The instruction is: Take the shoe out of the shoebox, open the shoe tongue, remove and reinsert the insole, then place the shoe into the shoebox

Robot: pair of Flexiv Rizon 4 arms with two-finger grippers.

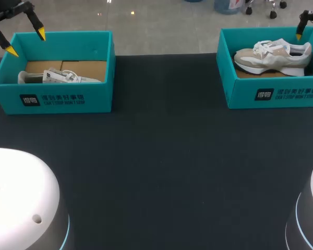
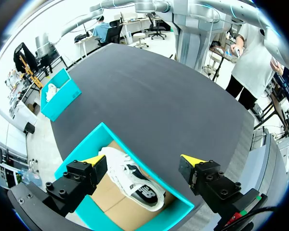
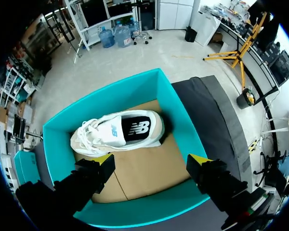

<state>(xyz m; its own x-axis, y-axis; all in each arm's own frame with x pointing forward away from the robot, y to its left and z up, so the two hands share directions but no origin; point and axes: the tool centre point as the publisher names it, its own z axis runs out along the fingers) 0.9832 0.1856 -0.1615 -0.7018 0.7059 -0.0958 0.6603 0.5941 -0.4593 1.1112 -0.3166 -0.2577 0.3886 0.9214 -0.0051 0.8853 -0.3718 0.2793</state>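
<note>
Head view showed a teal left shoebox at the far left of the black table and a right shoebox at the far right. A left sneaker and a right sneaker lay inside them. The left gripper and the right gripper each hung above its own box, fingers spread wide and holding nothing.

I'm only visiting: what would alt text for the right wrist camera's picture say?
A white and beige shoe lies inside an open teal shoebox at the edge of a dark table. The right gripper hangs open over the box, yellow-tipped fingers wide apart, touching nothing.
</note>
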